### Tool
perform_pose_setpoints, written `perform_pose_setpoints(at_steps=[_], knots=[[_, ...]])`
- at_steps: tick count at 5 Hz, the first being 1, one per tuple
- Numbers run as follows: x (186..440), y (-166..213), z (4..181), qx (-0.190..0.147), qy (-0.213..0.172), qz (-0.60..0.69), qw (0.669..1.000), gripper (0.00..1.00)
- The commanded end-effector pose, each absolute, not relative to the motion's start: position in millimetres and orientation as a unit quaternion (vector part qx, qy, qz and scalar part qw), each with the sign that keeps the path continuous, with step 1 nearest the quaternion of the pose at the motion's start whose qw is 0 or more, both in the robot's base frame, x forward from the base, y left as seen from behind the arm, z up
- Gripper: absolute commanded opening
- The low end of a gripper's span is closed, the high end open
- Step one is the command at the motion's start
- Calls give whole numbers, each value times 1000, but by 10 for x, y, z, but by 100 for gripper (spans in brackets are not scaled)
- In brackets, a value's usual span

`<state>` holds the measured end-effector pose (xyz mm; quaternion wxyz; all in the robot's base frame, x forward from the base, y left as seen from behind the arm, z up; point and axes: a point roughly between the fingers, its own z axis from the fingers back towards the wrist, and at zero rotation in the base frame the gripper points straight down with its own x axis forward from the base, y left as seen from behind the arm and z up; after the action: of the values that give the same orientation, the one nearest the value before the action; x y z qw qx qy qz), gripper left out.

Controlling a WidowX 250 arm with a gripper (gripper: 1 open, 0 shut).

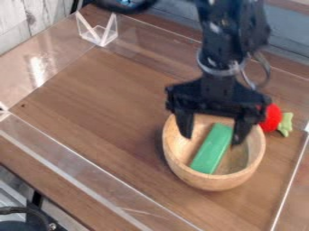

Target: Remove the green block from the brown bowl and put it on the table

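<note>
A bright green block (215, 148) lies slanted inside the light brown wooden bowl (179, 152) at the right of the dark wood table (103, 104). My black gripper (215, 126) hangs open just above the bowl, pointing almost straight down. One finger stands over the bowl's left rim and the other over its right side, with the block's upper end between and below them. Nothing is held.
A red strawberry-like toy (273, 117) with green leaves lies just right of the bowl. A low clear plastic wall (72, 167) runs around the table's edges. A clear plastic stand (97, 30) sits at the back left.
</note>
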<state>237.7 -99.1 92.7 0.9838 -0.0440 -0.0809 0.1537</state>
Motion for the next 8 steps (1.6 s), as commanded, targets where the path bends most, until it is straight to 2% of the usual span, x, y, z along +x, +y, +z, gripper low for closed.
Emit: perform_pose_setpoints(at_steps=[1,2,4,5,6,7,8], knots=[[2473,-1042,931,-58,-107,153,981,100],[2540,-940,813,-51,-105,156,981,100],[2669,-963,845,-42,-103,154,982,100],[2676,-987,761,-45,-99,127,986,0],[2680,-992,790,-46,-100,101,989,0],[2728,-1020,913,-43,-101,114,987,0],[2800,-994,1223,-45,-116,137,983,0]])
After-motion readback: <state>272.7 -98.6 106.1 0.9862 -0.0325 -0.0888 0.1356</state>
